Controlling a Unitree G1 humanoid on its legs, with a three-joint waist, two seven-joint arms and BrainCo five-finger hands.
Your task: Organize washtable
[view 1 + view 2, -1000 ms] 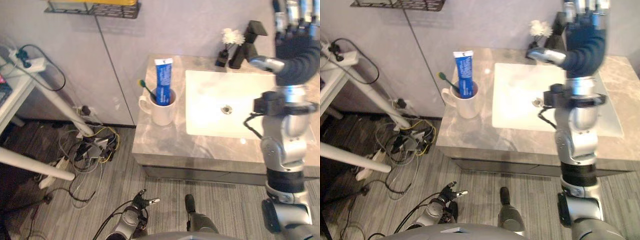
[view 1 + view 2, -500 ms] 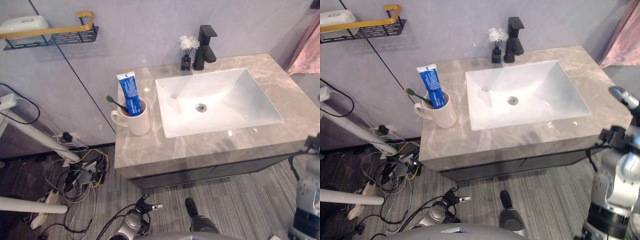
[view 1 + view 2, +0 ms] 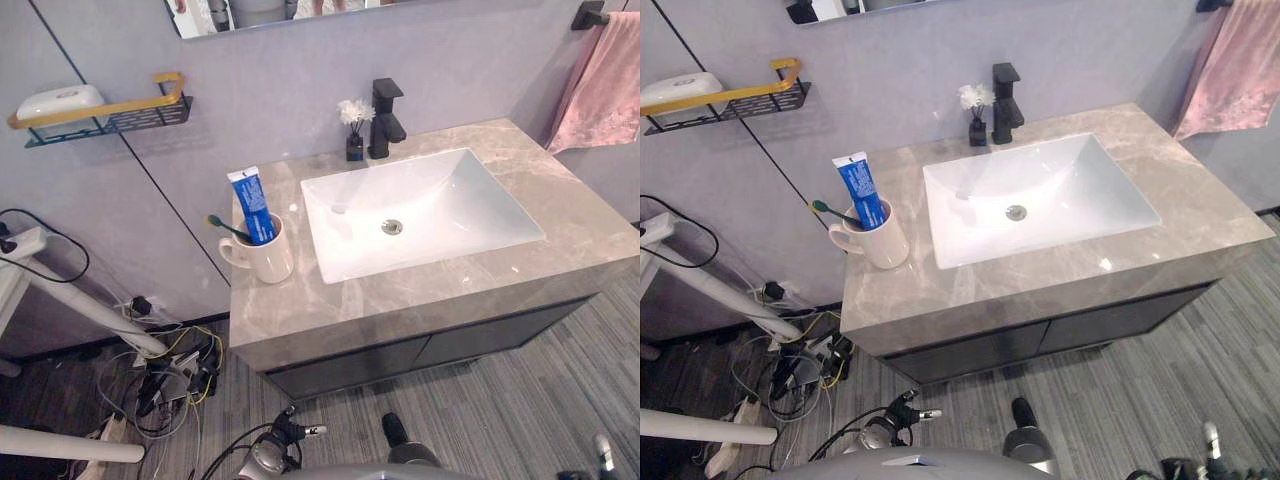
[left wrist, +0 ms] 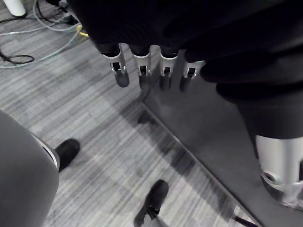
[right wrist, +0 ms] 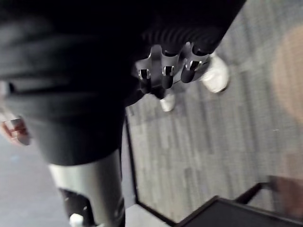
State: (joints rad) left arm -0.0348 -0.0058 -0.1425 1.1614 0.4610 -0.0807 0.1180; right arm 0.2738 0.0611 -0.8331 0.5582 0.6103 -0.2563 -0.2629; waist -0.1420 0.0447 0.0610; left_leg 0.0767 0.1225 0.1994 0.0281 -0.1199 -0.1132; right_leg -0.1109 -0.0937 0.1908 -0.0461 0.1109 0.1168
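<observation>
The grey marble washtable [image 3: 420, 295] holds a white sink [image 3: 430, 205] with a black faucet [image 3: 385, 118] behind it. A small dark vase of white flowers [image 3: 353, 132] stands beside the faucet. Left of the sink, a white mug [image 3: 268, 260] holds a blue toothpaste tube [image 3: 250, 205] and a green toothbrush [image 3: 225, 227]. My left hand [image 4: 142, 71] hangs over the striped floor with straight fingers, holding nothing. My right hand [image 5: 165, 71] also hangs low over the floor, fingers relaxed and empty.
A wall shelf with a yellow rail [image 3: 110, 108] carries a white soap [image 3: 58, 100]. A pink towel [image 3: 600, 75] hangs at the right wall. Loose cables and a white stand's legs [image 3: 160, 365] lie left of the cabinet. A person's white shoes [image 5: 215, 75] show past my right hand.
My right arm, raised over the sink a second ago, has dropped down to my right side. The camera has shifted, so the whole washtable now shows.
</observation>
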